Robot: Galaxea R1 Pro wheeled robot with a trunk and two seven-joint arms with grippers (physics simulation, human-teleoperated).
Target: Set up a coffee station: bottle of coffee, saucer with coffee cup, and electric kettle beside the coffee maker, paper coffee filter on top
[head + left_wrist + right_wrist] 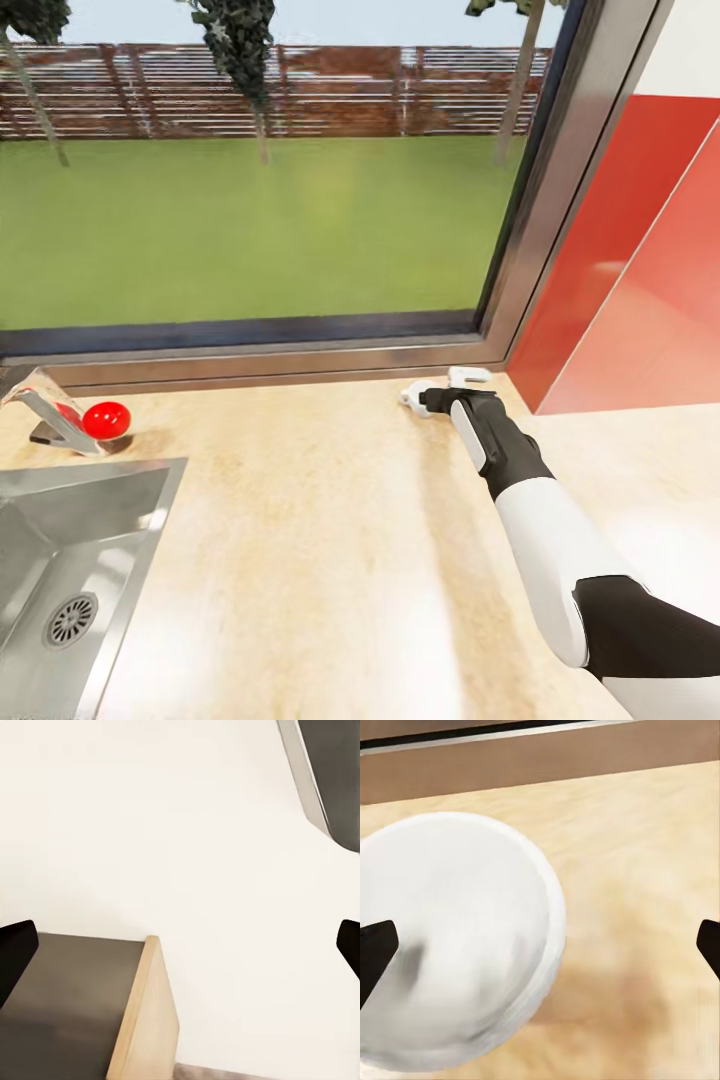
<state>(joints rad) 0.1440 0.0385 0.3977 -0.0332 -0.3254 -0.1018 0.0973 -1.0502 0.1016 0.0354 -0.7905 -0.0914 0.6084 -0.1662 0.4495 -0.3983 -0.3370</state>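
The right arm reaches forward and slightly inward from the lower right of the head view, its white forearm running into a black wrist. The right end effector (432,392) sits low over the bench, and its dark fingertips (376,956) stand wide apart at the two edges of the right wrist view. The left end effector (180,949) is likewise spread, with one dark fingertip at each edge of its wrist view.
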